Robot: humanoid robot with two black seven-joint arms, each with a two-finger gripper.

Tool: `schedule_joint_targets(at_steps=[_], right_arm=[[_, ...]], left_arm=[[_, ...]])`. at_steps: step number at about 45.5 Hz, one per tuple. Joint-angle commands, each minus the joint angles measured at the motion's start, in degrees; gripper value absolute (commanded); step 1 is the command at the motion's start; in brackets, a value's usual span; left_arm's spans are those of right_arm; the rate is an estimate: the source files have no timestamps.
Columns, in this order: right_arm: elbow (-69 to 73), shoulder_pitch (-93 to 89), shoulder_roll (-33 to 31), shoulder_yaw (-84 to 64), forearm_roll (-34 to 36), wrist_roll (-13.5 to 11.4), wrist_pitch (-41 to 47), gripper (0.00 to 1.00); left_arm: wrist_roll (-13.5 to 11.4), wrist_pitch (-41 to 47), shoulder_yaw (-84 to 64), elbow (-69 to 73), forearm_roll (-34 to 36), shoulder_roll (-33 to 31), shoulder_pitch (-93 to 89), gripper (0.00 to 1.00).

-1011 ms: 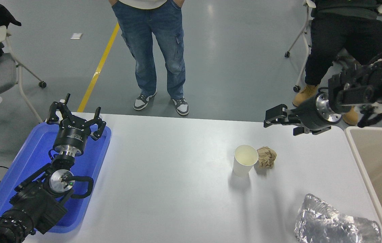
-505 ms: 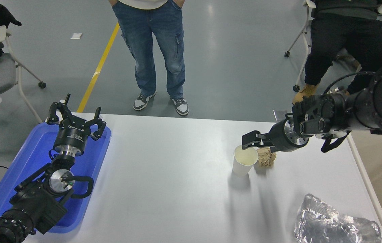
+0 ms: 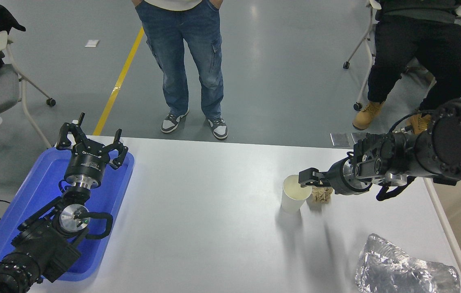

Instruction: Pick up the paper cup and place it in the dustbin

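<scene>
Overhead, no readable writing shows; the small print on the left gripper's [image 3: 90,143] collar is too fine to make out. That gripper is parked over the blue tray [image 3: 27,195] at lower left, fingers spread wide, holding nothing. From the right edge the right arm reaches level across the white table [image 3: 198,211], and the right gripper [image 3: 307,178] sits at the paper cup's [image 3: 294,194] right rim; its fingers are open and grip nothing. The cup stands upright mid-table, with the crumpled brown paper ball [image 3: 322,194] just beside it. A crinkled foil bag [image 3: 401,268] lies nearer, and the dustbin's [image 3: 446,228] pale rim runs along the right edge.
</scene>
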Motion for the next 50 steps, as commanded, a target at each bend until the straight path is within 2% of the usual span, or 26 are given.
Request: schedule_joint_targets(at_steps=[1, 9, 17, 28, 32, 42, 44, 47, 50], right_arm=[[-2.2, -2.8, 0.0, 2.0, 0.8, -0.7, -1.6, 0.98], [-4.1, -5.0, 0.0, 2.1, 0.6, -0.7, -2.9, 0.92], [-5.9, -6.8, 0.0, 2.3, 0.1, -0.7, -3.6, 0.78], [-6.7, -8.3, 0.0, 2.3, -0.1, -0.6, -4.1, 0.67], [-6.8, -8.7, 0.0, 2.4, -0.2, -0.6, -4.2, 0.67], [-6.8, -9.4, 0.0, 3.8, -0.2, -0.6, -4.3, 0.54], [-6.7, -9.5, 0.0, 4.5, -0.1, -0.6, -4.2, 0.46], [-6.6, -9.6, 0.0, 5.2, -0.2, -0.6, -4.2, 0.28], [-6.6, -9.8, 0.0, 5.3, -0.1, -0.6, -4.2, 0.2]], left_arm=[[0.0, -0.1, 0.0, 0.0, 0.0, 0.0, 0.0, 1.0], [0.0, 0.0, 0.0, 0.0, 0.0, 0.0, 0.0, 1.0], [0.0, 0.0, 0.0, 0.0, -0.1, 0.0, 0.0, 1.0], [0.0, -0.1, 0.0, 0.0, 0.0, 0.0, 0.0, 1.0], [0.0, -0.1, 0.0, 0.0, 0.0, 0.0, 0.0, 1.0], [0.0, -0.1, 0.0, 0.0, 0.0, 0.0, 0.0, 1.0], [0.0, 0.0, 0.0, 0.0, 0.0, 0.0, 0.0, 1.0], [0.0, 0.0, 0.0, 0.0, -0.1, 0.0, 0.0, 1.0], [0.0, 0.0, 0.0, 0.0, 0.0, 0.0, 0.0, 1.0]])
